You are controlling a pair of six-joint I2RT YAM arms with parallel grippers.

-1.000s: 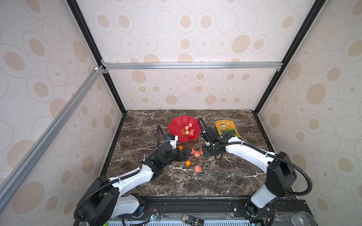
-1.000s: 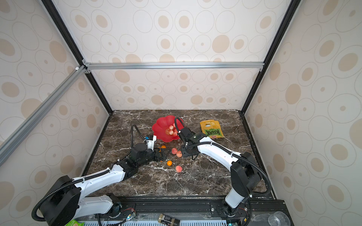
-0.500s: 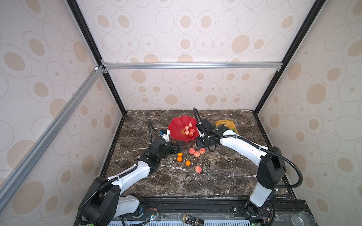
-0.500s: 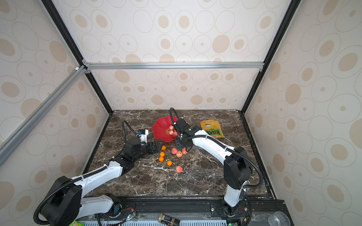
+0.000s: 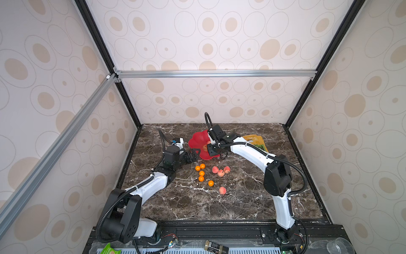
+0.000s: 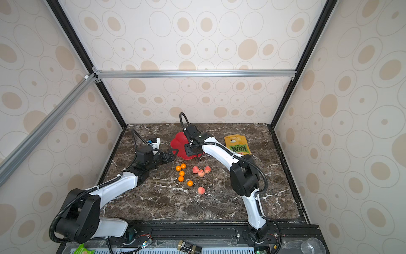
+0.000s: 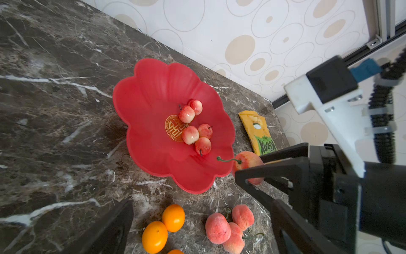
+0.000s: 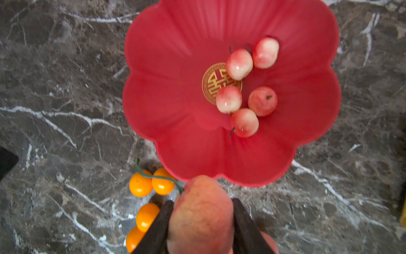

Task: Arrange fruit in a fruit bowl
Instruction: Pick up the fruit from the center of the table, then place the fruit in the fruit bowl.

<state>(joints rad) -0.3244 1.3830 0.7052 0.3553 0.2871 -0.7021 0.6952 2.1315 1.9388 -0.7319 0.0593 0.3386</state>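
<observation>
Okay, from the wrist views I count five small apples in the red flower-shaped bowl; in both top views the right arm hides most of them. Right gripper jaws grip a stemmed peach at the bowl's rim. Left gripper jaws wide, empty.

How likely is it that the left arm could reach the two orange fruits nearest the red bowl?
Probably yes. The left gripper is open and empty, just short of the two orange fruits, with nothing between. The right gripper, holding a peach, sits by the bowl rim.
</observation>
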